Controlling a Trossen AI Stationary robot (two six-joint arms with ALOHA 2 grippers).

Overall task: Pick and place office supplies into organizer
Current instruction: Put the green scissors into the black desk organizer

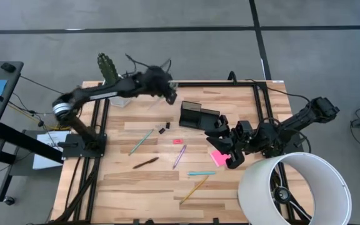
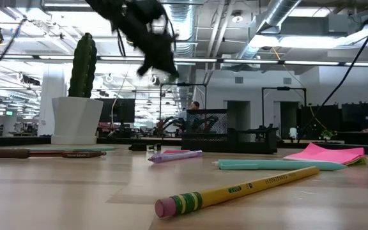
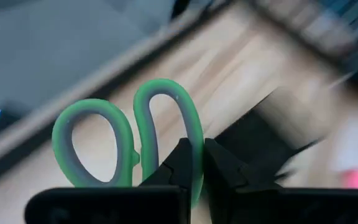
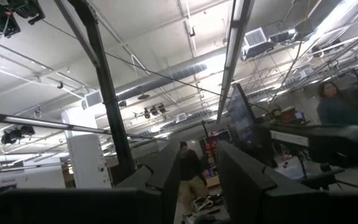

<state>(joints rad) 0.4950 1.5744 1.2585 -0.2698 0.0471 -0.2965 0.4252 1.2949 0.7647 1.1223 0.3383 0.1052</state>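
Note:
My left gripper (image 1: 167, 92) hangs high over the table's far edge, just left of the black organizer (image 1: 195, 115), and is shut on the green-handled scissors (image 3: 160, 86). The scissors' blades are hidden. In the low view this gripper (image 2: 161, 70) is well above the tabletop. My right gripper (image 1: 225, 145) is open, just right of the organizer and above the pink sticky-note pad (image 1: 217, 157), which lies flat. Its wrist view looks up at the ceiling. Pens, a yellow pencil (image 1: 194, 187), a pink eraser (image 1: 177, 141) and a binder clip (image 1: 162, 130) lie loose on the table. My left gripper pinches the scissors between its two fingers (image 3: 179, 165) on the side of one green handle loop (image 3: 194, 130). Both loops stand out ahead of the fingertips. The scissors are lifted clear of the table, and the gripper body hides what lies below the handles.
A cactus (image 1: 108, 67) in a white pot (image 2: 75, 118) stands at the far left corner. A large white lampshade (image 1: 292, 187) fills the near right corner, close under my right arm. A teal pen (image 1: 141, 140), purple pen (image 1: 179, 156), dark pen (image 1: 145, 163) and second teal pen (image 1: 202, 173) lie mid-table.

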